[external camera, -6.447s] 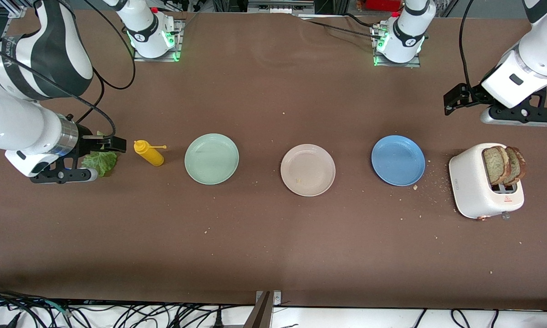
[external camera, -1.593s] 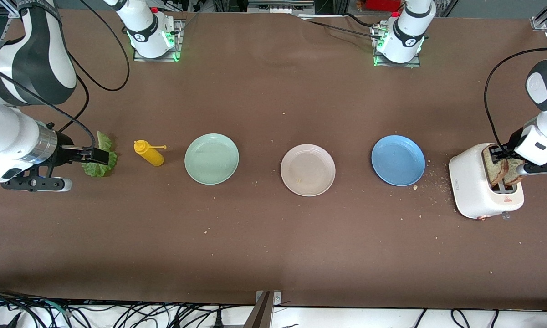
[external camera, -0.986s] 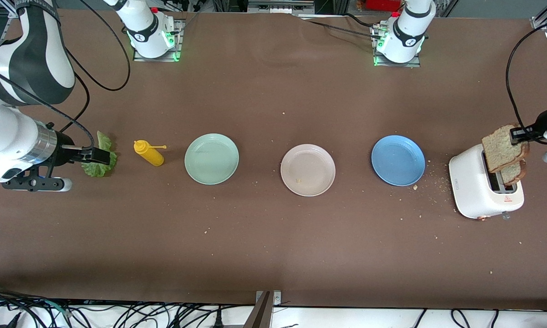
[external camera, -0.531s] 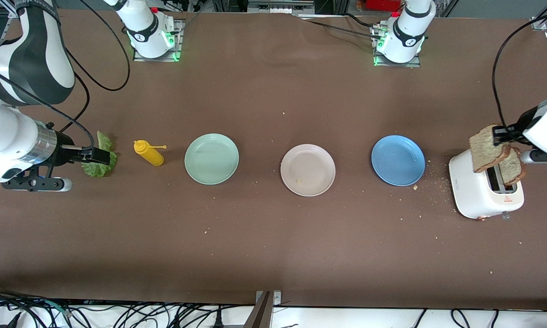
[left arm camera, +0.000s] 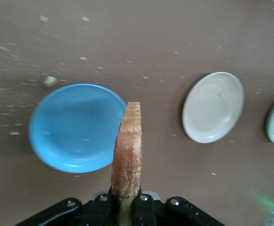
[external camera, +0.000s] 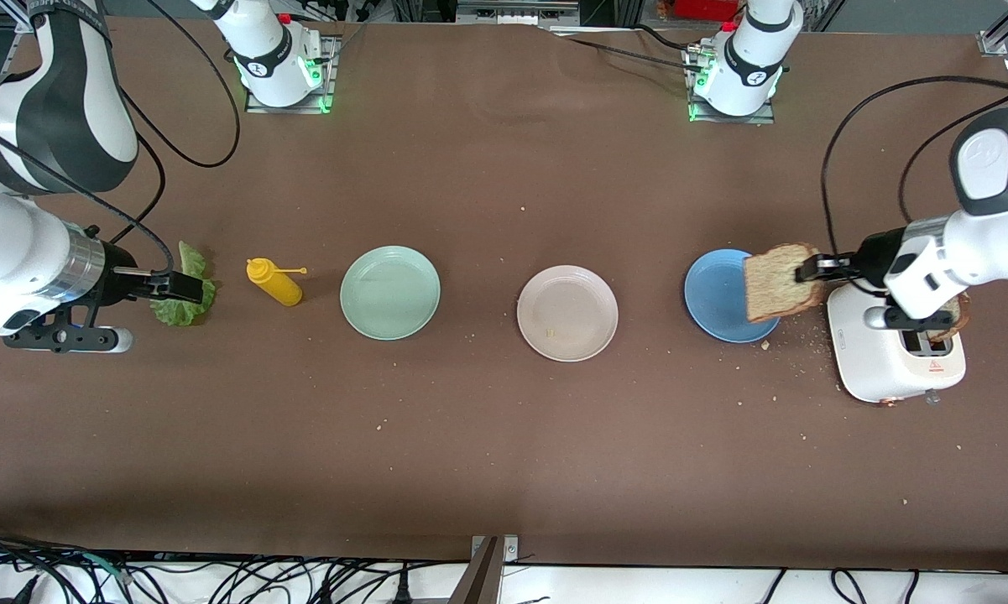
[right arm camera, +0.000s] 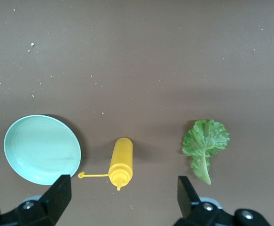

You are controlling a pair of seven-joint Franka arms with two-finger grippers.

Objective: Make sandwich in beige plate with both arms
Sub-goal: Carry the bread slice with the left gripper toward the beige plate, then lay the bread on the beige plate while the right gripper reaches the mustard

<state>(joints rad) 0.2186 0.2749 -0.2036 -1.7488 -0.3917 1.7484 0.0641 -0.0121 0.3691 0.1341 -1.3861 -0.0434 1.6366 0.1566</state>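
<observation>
Brown crumb-strewn table (external camera: 487, 436) (cables (external camera: 218, 579) along its nearest edge).

A wide brown desk (external camera: 504, 436) is filling nearly the whole frame, its matte surface lying evenly lit and speckled with pale crumbs (external camera: 793, 348) toward the right of the frame. Along the bottom edge a white floor strip is showing, with black cables (external camera: 218, 579) tangling across it, and a metal bracket (external camera: 493, 549) is sitting at the desk's lower middle edge.
</observation>
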